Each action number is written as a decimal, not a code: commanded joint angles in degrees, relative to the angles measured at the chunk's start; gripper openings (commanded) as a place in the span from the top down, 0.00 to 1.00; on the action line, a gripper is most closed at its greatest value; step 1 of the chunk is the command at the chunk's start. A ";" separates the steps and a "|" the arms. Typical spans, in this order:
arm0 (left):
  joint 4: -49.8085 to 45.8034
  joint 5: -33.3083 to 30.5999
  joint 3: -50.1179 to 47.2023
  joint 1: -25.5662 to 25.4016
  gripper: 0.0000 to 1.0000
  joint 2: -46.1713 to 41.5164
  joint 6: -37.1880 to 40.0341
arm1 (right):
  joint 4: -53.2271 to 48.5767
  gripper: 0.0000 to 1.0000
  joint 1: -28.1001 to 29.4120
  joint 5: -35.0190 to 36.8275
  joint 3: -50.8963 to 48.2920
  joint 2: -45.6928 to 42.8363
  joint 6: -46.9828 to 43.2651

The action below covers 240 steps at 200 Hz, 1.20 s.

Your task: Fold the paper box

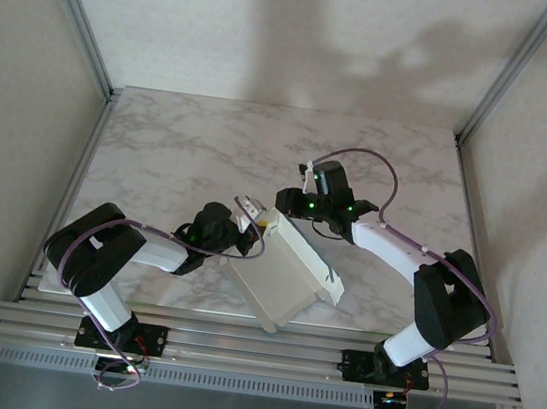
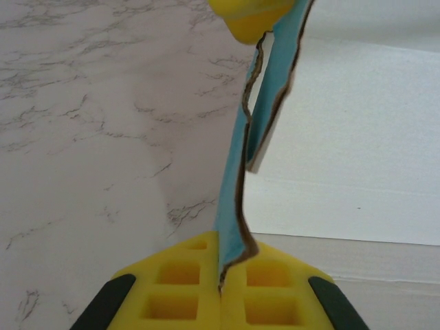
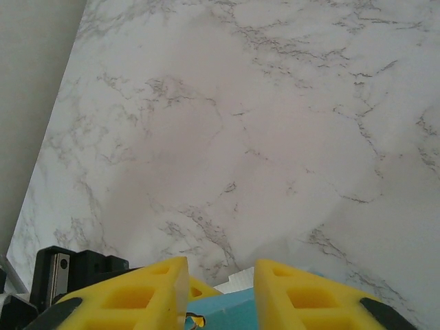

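Top external view has the marble table (image 1: 191,143) bearing the paper box (image 1: 285,272), which lies pale grey-white face up close to the near edge, between the two arms and turned at an angle. The left arm reaches in from the left and the right arm from the far right, and both meet at the box's far-left corner. In the left wrist view the left gripper (image 2: 221,268) is clamped on a thin turquoise flap standing up beside the pale panel. In the right wrist view the right gripper (image 3: 221,275) has its yellow fingers (image 3: 137,295) apart, with a turquoise edge of the box between them.
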 commanded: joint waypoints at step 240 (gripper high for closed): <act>-3.46 2.45 1.87 -0.66 1.00 0.01 -0.14 | 12.24 0.58 3.35 6.83 -8.81 1.71 -0.46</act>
